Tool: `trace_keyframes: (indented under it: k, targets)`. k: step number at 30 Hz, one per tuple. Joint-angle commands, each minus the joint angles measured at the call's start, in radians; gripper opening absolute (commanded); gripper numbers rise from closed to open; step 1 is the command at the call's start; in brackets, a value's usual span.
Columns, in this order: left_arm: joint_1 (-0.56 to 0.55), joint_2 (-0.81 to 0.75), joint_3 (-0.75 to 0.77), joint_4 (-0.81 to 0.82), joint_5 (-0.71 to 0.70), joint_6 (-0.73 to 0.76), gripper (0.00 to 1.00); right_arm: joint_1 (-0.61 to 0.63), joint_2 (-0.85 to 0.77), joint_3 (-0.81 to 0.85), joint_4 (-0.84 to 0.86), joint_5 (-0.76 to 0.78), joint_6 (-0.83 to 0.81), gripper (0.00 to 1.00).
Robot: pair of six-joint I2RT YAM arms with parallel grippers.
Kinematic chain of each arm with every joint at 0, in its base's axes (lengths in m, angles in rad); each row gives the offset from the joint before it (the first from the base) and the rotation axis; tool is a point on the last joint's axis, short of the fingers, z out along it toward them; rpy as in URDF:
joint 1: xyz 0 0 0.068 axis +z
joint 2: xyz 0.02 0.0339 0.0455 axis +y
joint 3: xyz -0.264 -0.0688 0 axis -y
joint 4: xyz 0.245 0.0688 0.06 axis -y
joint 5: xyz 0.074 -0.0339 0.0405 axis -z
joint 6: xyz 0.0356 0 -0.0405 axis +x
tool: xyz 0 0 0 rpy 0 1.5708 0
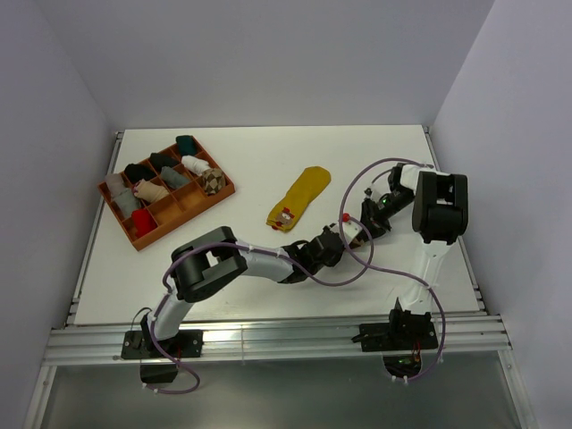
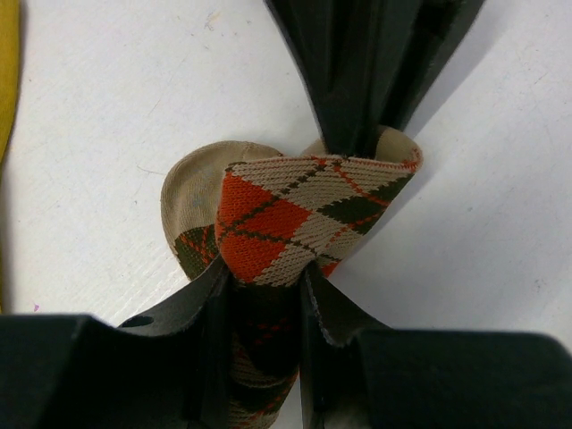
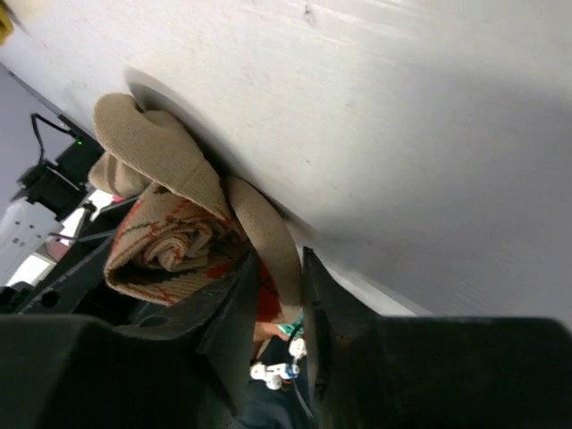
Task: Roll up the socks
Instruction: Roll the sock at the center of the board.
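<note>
I'm holding the orange argyle sock [image 2: 295, 214] up between both arms, at the near side of the desk [image 1: 268, 152], a little right of centre. My left end effector [image 2: 264, 290] is clamping narrow on the rolled body, and knit is bulging out past the fingers. My right end effector [image 3: 277, 273] is meeting it from the opposite side, jaws narrow, pinching the cream cuff layer that is opening like a pocket over the roll.

What I'm worrying about: that cuff pinch looks thin. If the fabric slips out while I'm stretching it over the bundle, I reckon the roll springs loose and I'm starting over. Pull too hard and I may drag the whole sock out of the left grip instead. The two sets of fingers are also working almost tip to tip, so a careless approach could knock them together.

The mustard sock [image 1: 302, 192] is lying flat just beyond, toward the far left of my grip. The tray [image 1: 183, 218] of bundles is sitting well apart at the left. The only marking I'm spotting is a small red and brown design [image 1: 287, 214] at the mustard sock's near end, too small to make out.
</note>
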Motion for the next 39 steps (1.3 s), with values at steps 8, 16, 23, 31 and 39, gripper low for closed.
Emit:
trace_keyframes:
  k: [8, 16, 23, 31, 39]
  targets:
    - [-0.025, -0.018, -0.043, 0.044, 0.023, 0.026, 0.0, 0.02, 0.039, 0.065, -0.003, -0.001, 0.006, 0.0]
    - [-0.031, -0.106, -0.139, 0.172, 0.104, 0.06, 0.0, 0.04, 0.045, 0.087, 0.004, 0.057, 0.004, 0.0]
    - [-0.04, -0.146, -0.152, 0.224, 0.182, 0.102, 0.0, 0.054, 0.051, 0.085, 0.007, 0.075, -0.011, 0.0]
    - [-0.049, -0.164, -0.137, 0.176, 0.319, 0.189, 0.0, 0.069, 0.039, 0.116, 0.013, 0.103, -0.006, 0.0]
    - [-0.052, -0.112, 0.021, -0.146, 0.527, 0.309, 0.0, 0.089, 0.054, 0.199, -0.023, 0.08, -0.02, 0.0]
